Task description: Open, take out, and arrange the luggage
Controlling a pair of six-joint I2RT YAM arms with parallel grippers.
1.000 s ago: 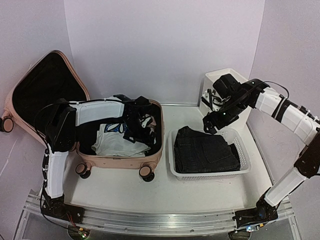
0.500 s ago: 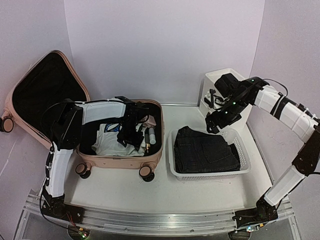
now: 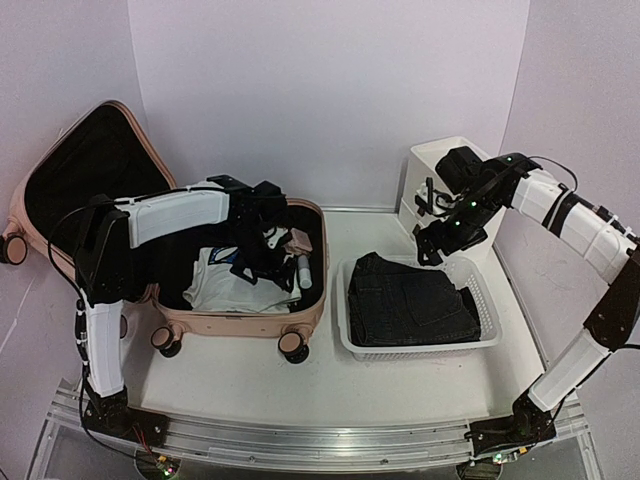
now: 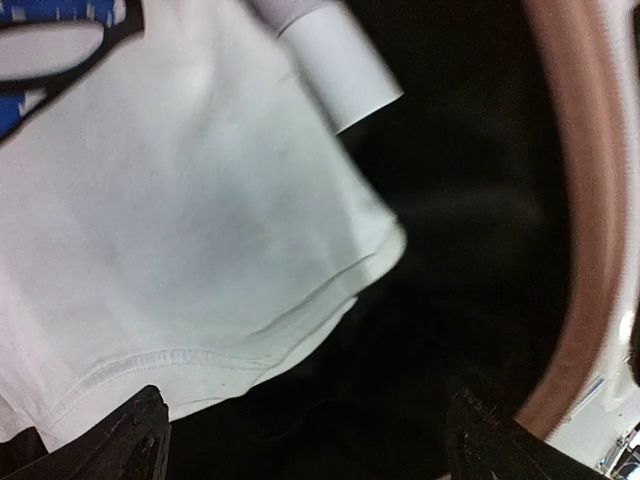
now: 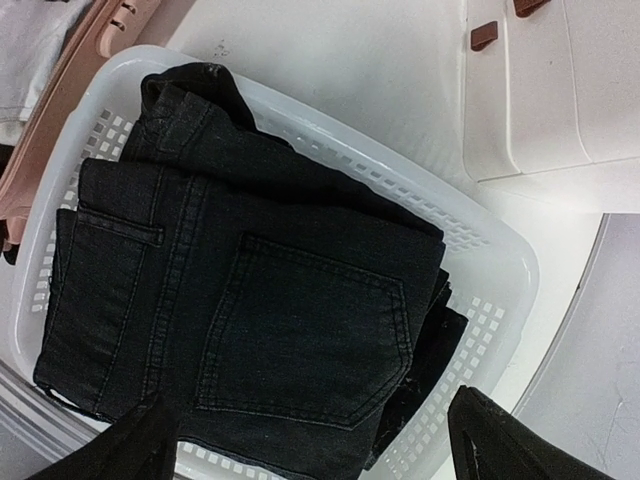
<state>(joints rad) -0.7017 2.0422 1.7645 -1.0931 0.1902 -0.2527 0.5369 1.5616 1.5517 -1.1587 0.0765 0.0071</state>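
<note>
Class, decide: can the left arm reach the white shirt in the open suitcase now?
Probably yes: the left hand hangs open right over the white shirt inside the luggage, lid up, nothing between.

Folded black denim jeans (image 5: 260, 300) lying in a white perforated plastic basket (image 5: 400, 160), seen from above.

The jeans fill most of the basket, one stitched back pocket (image 5: 310, 340) facing up near the centre and a smaller pocket corner towards 9 o'clock; the basket's bare latticed wall shows from 12 round to 4 o'clock; it stands on a white tabletop (image 5: 330, 50); at 1 o'clock is a white plastic drawer unit (image 5: 540, 90) with small brown handles (image 5: 485, 36); at 10 o'clock the rim of a pale-pink hard-shell suitcase (image 5: 90, 70) lies just beside the basket, white cloth (image 5: 25, 50) inside it; the right gripper (image 5: 320, 445) hangs over the jeans, its dark fingertips (image 5: 500, 440) at 5 and 7 o'clock, wide apart.
</note>
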